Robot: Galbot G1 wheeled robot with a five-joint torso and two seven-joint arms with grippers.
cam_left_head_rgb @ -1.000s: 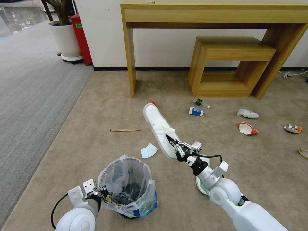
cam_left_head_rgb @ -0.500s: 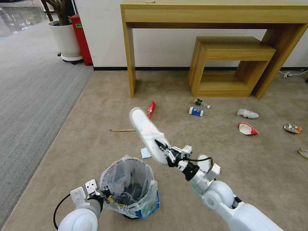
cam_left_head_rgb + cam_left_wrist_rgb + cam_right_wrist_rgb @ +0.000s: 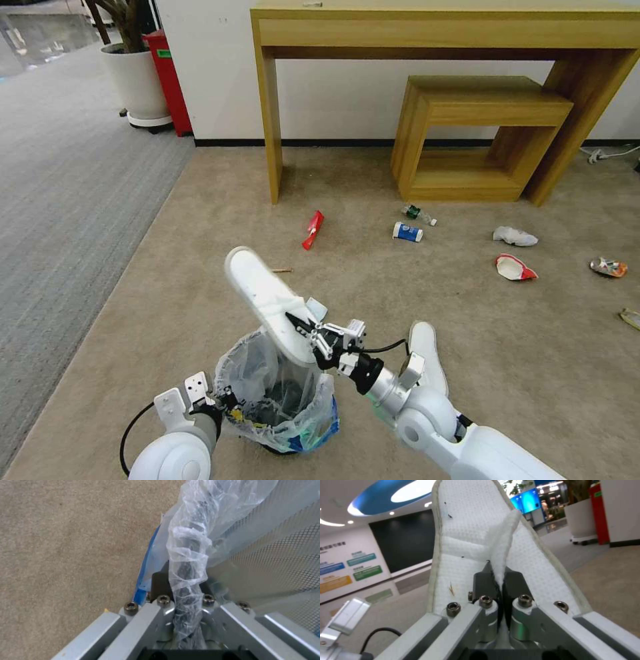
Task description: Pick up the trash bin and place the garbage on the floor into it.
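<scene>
The black trash bin (image 3: 277, 400) with its crinkly bag liner (image 3: 186, 542) stands on the beige floor (image 3: 200, 220) in front of me. My left gripper (image 3: 223, 400) is shut on its rim, the liner pinched between the fingers (image 3: 160, 582). A white slipper (image 3: 263, 297) hangs tilted over the bin's mouth, held by its strap (image 3: 501, 545) in my shut right gripper (image 3: 303, 325). The second slipper (image 3: 427, 350) lies on the floor, partly behind my right arm. A corner of the blue face mask (image 3: 317, 309) peeks out behind the held slipper.
A red wrapper (image 3: 312, 230), a stick end (image 3: 282, 270), a blue-white cup (image 3: 407, 231), a tiny bottle (image 3: 419, 214), a tissue (image 3: 514, 235), a red-white paper cup (image 3: 515, 267) and a crushed can (image 3: 608, 267) lie scattered. A wooden desk (image 3: 270, 133) and stool (image 3: 477, 137) stand against the wall.
My right gripper has carried the slipper off the floor, leftward and toward me, to above the bin. The red wrapper has come into view.
</scene>
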